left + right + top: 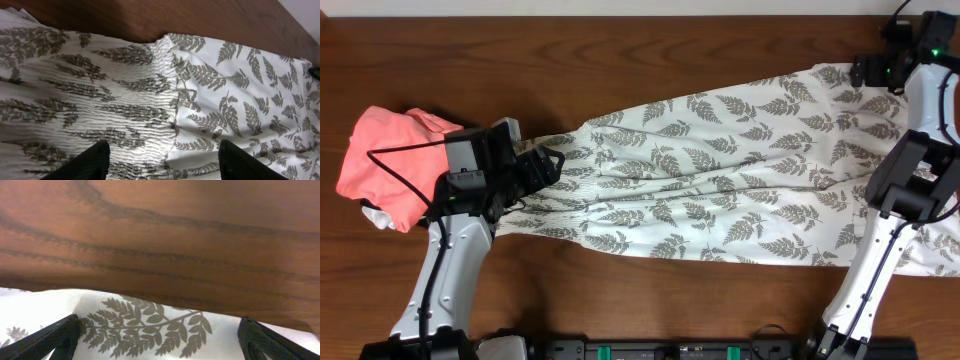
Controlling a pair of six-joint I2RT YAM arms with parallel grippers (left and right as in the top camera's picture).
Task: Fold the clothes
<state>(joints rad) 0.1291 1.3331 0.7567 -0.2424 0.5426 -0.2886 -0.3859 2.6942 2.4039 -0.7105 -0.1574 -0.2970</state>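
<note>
The clothes [720,180], a long white garment printed with grey fern leaves, lie spread flat across the wooden table from centre-left to the right edge. My left gripper [552,165] hovers open over the narrow gathered end; in the left wrist view its gripper [162,160] straddles the smocked fabric [110,105] with nothing pinched. My right gripper [858,72] is at the garment's far right corner. In the right wrist view the gripper [160,337] stands wide open above the fabric's edge [150,322], with nothing held.
A salmon-pink garment [385,155] lies bunched at the left, behind my left arm, with a bit of white cloth [375,215] under it. Bare wooden table [160,240] runs beyond the garment's far edge. A black rail [670,350] lines the front edge.
</note>
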